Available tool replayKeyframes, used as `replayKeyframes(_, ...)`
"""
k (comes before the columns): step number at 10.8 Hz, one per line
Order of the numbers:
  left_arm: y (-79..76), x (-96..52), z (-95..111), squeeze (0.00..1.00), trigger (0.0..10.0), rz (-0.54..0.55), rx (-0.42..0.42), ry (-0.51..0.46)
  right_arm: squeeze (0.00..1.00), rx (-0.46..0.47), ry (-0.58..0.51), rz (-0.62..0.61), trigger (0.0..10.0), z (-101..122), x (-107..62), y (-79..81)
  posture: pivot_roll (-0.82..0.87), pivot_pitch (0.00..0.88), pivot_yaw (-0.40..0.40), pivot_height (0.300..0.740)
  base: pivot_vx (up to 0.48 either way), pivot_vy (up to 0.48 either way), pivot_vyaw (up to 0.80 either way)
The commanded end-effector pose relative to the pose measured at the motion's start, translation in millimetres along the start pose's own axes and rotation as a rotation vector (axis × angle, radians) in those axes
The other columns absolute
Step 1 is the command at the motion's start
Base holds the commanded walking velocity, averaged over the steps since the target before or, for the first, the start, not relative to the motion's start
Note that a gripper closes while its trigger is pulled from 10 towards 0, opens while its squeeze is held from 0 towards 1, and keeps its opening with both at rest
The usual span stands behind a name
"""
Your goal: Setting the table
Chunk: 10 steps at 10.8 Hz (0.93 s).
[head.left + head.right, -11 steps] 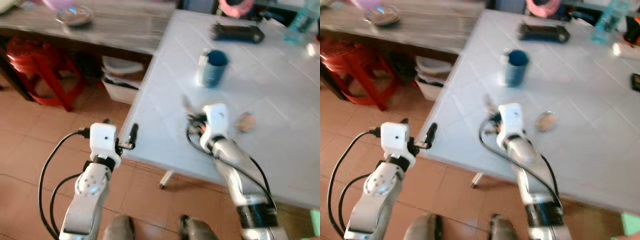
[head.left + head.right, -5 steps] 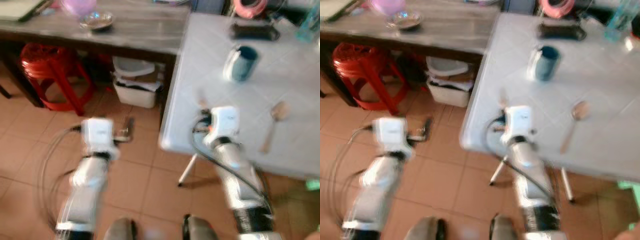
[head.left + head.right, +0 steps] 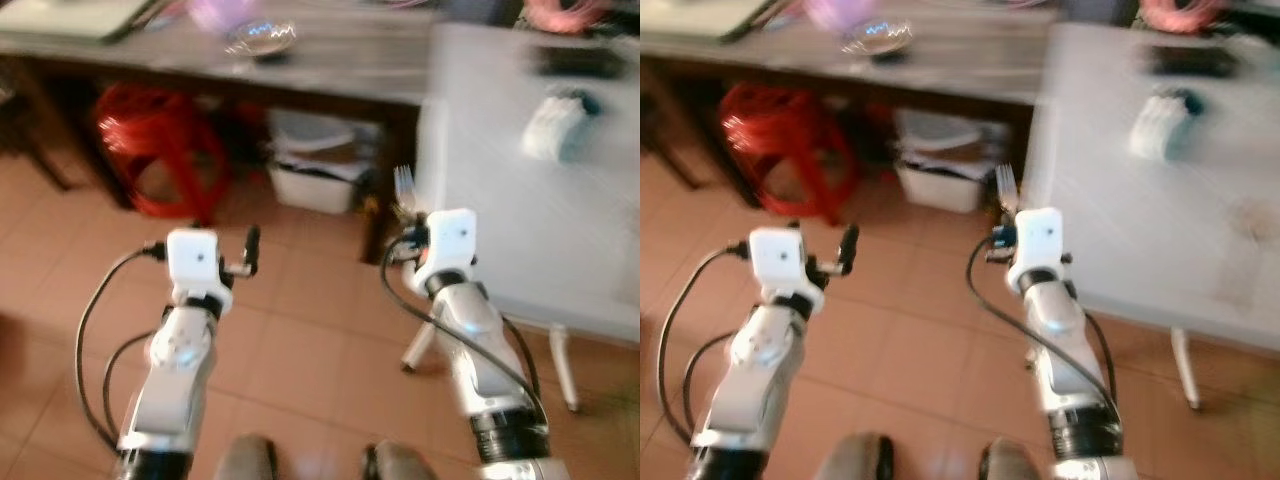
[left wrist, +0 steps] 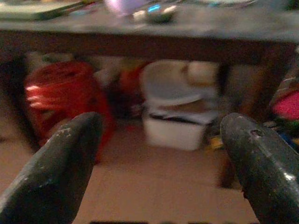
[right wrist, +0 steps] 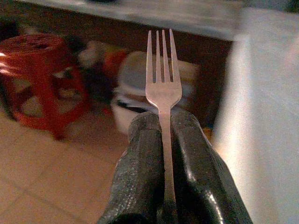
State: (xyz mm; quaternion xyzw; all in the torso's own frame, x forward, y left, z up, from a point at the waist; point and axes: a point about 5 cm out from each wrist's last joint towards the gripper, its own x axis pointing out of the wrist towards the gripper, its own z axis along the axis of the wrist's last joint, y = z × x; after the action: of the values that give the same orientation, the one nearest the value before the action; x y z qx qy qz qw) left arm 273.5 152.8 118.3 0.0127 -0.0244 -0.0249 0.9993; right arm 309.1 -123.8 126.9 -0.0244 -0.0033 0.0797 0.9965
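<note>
Both silver arms are raised forward in front of the robot, bent at the elbow, over the tiled floor (image 3: 300, 350). The right gripper (image 5: 162, 135) has its two black fingers pressed together on the handle of a fork (image 5: 162, 79), which stands tines-up and points away from the wrist; in the head views the fork (image 3: 1006, 188) sits just off the near left corner of the white table (image 3: 520, 230). The left gripper (image 4: 159, 140) is held out to the left at about the same height, its fingers (image 4: 60, 158) spread wide apart with nothing between them.

A blue cup (image 3: 560, 125) stands far out on the white table, blurred. Beyond the grippers are a dark wooden table (image 3: 330, 60) with a small shiny dish (image 3: 260, 38) on it, a red stool (image 3: 160, 150) beneath it and a white bin (image 3: 315, 170) beside that.

Compared with half a second ago, the whole scene has slid to the right in the head views, so the camera has turned left. The arms have moved a little to the left too and the fork stays clamped.
</note>
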Motion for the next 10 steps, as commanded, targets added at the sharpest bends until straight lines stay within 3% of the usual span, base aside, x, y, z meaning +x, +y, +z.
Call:
replayKeyframes(1, -1.3, 1.8, 1.5, 0.00, 10.0, -0.008, 0.003, -0.008, 0.00, -0.004, -0.022, -0.013, 10.0, 4.8, 1.0, -3.0, 0.02, 0.140, 0.028, 0.740, 0.345, 0.334, 0.00)
replayKeyframes(3, -0.9, 3.3, 3.4, 0.00, 10.0, -0.003, 0.006, -0.019, 0.00, -0.092, -0.033, -0.075, 10.0, 5.1, 4.1, -5.8, 0.02, 0.140, 0.025, 0.740, 0.347, 0.332, 0.00)
replayKeyframes(9, -2.3, 3.9, 6.3, 0.00, 10.0, -0.026, -0.004, -0.039, 0.00, 0.008, -0.041, -0.091, 10.0, 5.7, 3.9, -12.5, 0.02, 0.137, 0.028, 0.740, 0.382, 0.291, 0.00)
replayKeyframes(10, -3.1, 4.1, 7.1, 0.00, 10.0, -0.031, -0.005, -0.043, 0.00, 0.014, -0.036, -0.087, 10.0, 5.0, 4.4, -12.3, 0.02, 0.135, 0.029, 0.740, 0.390, 0.281, -0.64)
